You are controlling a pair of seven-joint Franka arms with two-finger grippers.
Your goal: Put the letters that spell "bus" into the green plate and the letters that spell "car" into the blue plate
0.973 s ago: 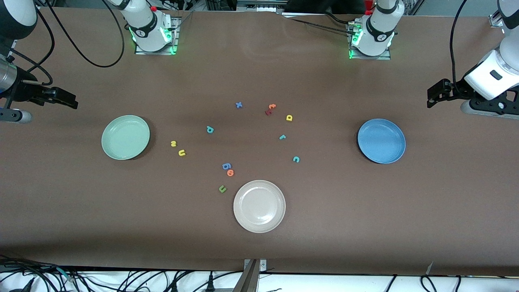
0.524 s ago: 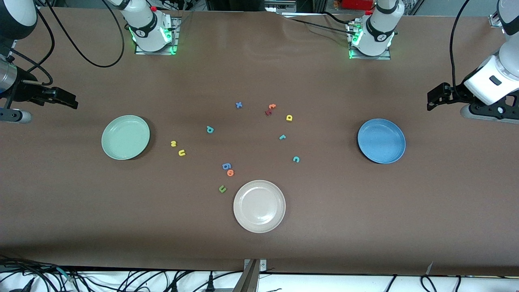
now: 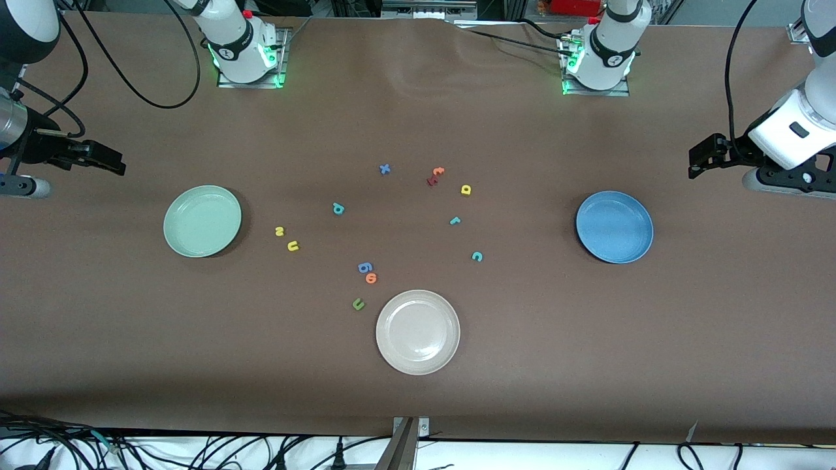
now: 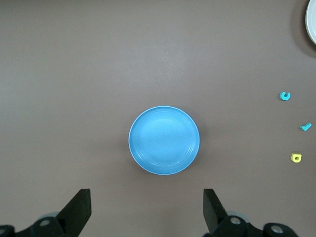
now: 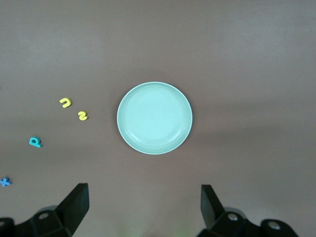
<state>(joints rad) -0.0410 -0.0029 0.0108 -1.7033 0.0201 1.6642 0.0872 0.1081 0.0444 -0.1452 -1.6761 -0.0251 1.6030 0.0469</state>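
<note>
Left arm has shifted a touch at its end of the bench vs a sec ago; letters, plates unchanged, right arm same spot.

Front view: green plate (image 3: 202,221) toward right arm's end, blue plate (image 3: 614,227) toward left arm's end, both bare. Cream plate (image 3: 418,332) nearest the camera, mid-bench. Yellow s (image 3: 280,230) & yellow u (image 3: 293,246) just beside each other, near green plate. Teal b (image 3: 338,209) nearer mid-bench. Yellow a (image 3: 466,190), teal r (image 3: 455,220), teal c (image 3: 477,256) strung out on the blue plate's side of centre, apart from each other. Blue x (image 3: 385,169), orange t (image 3: 438,172) touching dark red letter (image 3: 432,181). Blue g (image 3: 365,267) against orange o (image 3: 371,279); dark green u (image 3: 358,303) just beside cream plate. Left claw (image 3: 700,158) up off the bench edge; right claw (image 3: 104,158) likewise at its end. Both arms waiting.

Left wrist view: left claw fingers (image 4: 79,210) wide apart, holding nothing, blue plate between them farther out; c, r, a at frame edge.

Right wrist view: right claw fingers (image 5: 76,205) wide apart, nothing held, over bench by green plate; u, s, b, x off to one side.
</note>
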